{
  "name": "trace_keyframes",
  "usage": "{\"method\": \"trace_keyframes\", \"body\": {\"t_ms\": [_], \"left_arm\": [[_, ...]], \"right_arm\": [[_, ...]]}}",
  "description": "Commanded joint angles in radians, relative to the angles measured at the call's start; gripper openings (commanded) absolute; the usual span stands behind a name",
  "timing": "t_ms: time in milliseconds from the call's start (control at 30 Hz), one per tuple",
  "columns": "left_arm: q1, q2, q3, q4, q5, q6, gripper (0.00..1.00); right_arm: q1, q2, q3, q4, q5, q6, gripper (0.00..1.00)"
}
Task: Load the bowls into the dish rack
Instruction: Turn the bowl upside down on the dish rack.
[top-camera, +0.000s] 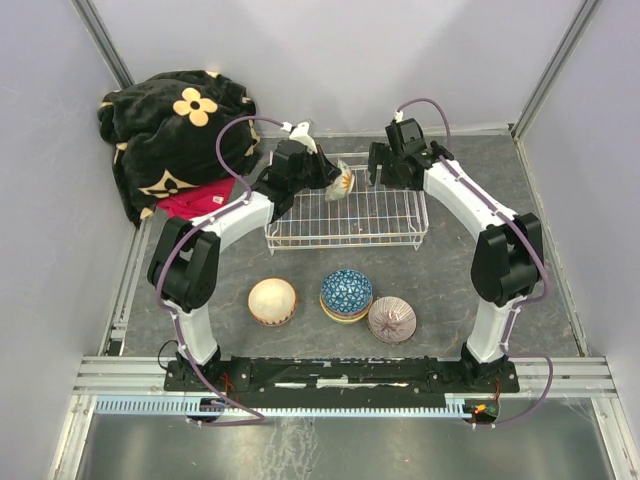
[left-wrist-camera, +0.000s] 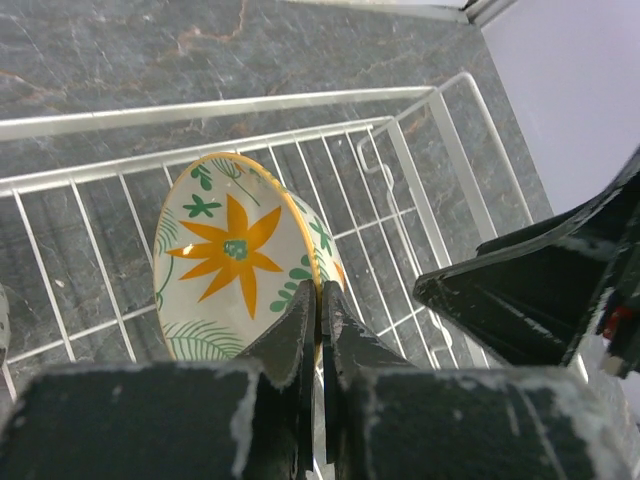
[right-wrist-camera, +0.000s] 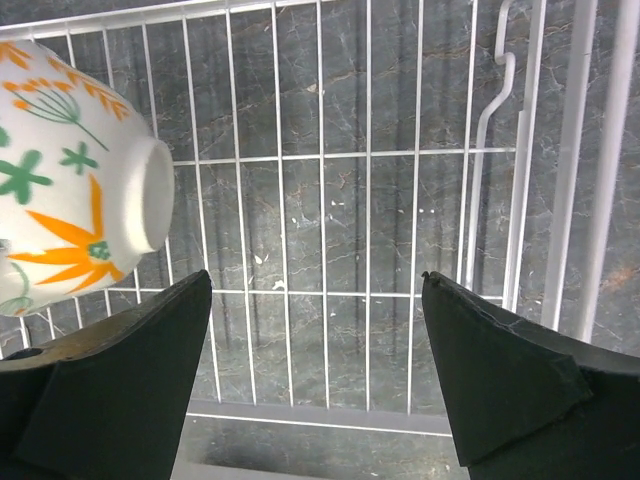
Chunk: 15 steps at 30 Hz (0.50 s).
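My left gripper (left-wrist-camera: 320, 292) is shut on the rim of a white bowl with an orange flower and green leaves (left-wrist-camera: 225, 260), holding it tilted on edge above the white wire dish rack (top-camera: 390, 235). In the top view that bowl (top-camera: 342, 181) hangs over the rack's back middle part. My right gripper (right-wrist-camera: 315, 285) stands open over the rack's floor (right-wrist-camera: 400, 200), with the held bowl (right-wrist-camera: 70, 180) to its left, apart from its fingers. Three bowls sit on the table in front of the rack: a cream one (top-camera: 272, 300), a blue patterned one (top-camera: 346, 293), a pinkish one (top-camera: 391, 319).
A black blanket with yellow flowers (top-camera: 170, 130) and something red (top-camera: 195, 203) lies at the back left. Pale walls close in the table on three sides. The blue bowl seems stacked on another bowl.
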Motion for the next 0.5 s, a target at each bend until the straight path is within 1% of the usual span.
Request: {"method": "trace_keyframes", "body": {"t_ms": [0,167,367,467], "left_arm": [[0.010,0.009,0.023,0.168,-0.051,-0.040,0.03],[0.010,0.051,0.055,0.163,-0.066,-0.041,0.03],[0.026,0.069,0.031,0.180,-0.105,-0.050,0.03],[0.034,0.076,0.028,0.183,-0.103,-0.055,0.03]], "right_arm": [[0.002,0.029,0.050,0.050,-0.011,0.007,0.93],[0.002,0.064,0.070,0.058,-0.025,0.008,0.93],[0.004,0.113,0.111,0.052,-0.031,0.008,0.93],[0.004,0.130,0.126,0.051,-0.031,0.009,0.93]]}}
